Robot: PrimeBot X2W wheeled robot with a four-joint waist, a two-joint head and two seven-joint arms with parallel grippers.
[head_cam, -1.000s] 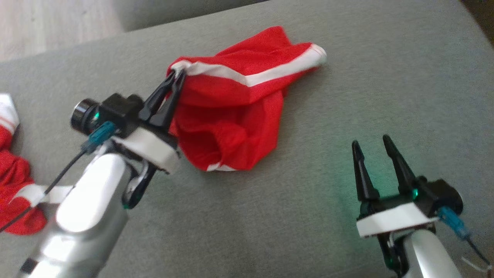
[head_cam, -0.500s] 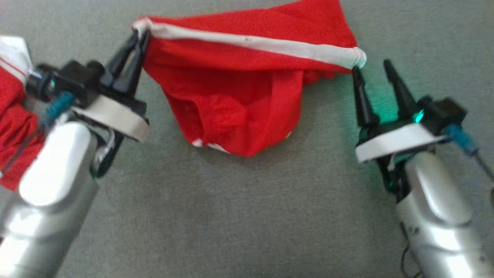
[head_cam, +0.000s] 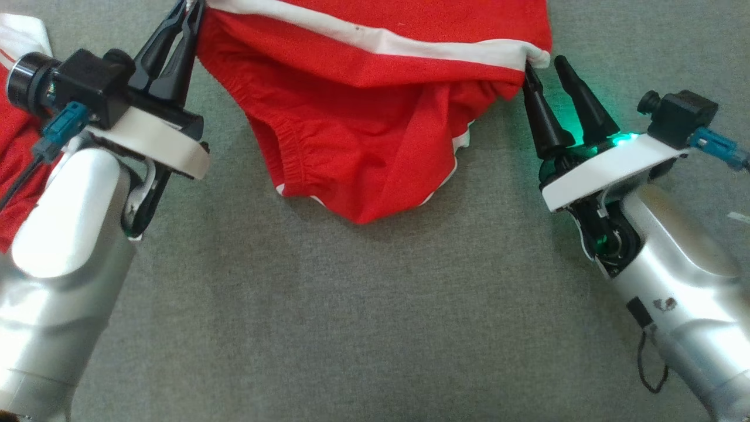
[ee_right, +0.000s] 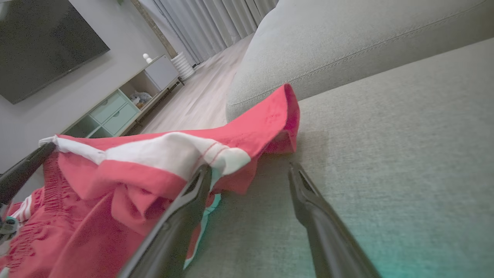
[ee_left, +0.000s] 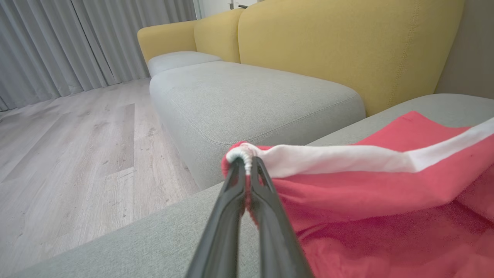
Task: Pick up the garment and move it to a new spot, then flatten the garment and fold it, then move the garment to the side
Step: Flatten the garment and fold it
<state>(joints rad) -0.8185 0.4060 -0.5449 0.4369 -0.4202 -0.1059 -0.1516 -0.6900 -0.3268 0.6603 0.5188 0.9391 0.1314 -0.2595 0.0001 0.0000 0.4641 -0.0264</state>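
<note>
My left gripper (head_cam: 188, 12) is clamped tight on one end of the garment's (head_cam: 375, 117) white band (head_cam: 381, 41); in the left wrist view the fingers (ee_left: 231, 200) pinch the bunched corner with no gap between them. That grip is the same as a second ago.

What has changed is the right side. A second ago my right gripper (head_cam: 544, 63) sat well apart from the cloth, low on the cushion (head_cam: 351, 322), and the garment lay bunched in a heap. My head view has swung too, so I discount the overall shift. Even so, the band is now drawn out nearly straight between the two grippers, with the red body sagging onto the cushion below it.

The right gripper has come up to the band's far end. Its jaws stand wide, holding nothing. In the right wrist view the white corner rests against one finger (ee_right: 193, 189) and barely reaches into the gap.

I judge the garment is in its new spot and flattening is starting. Next I need the right jaws around that corner before closing, or they will likely miss it.

Another red garment (head_cam: 12, 146) lies at my left.
</note>
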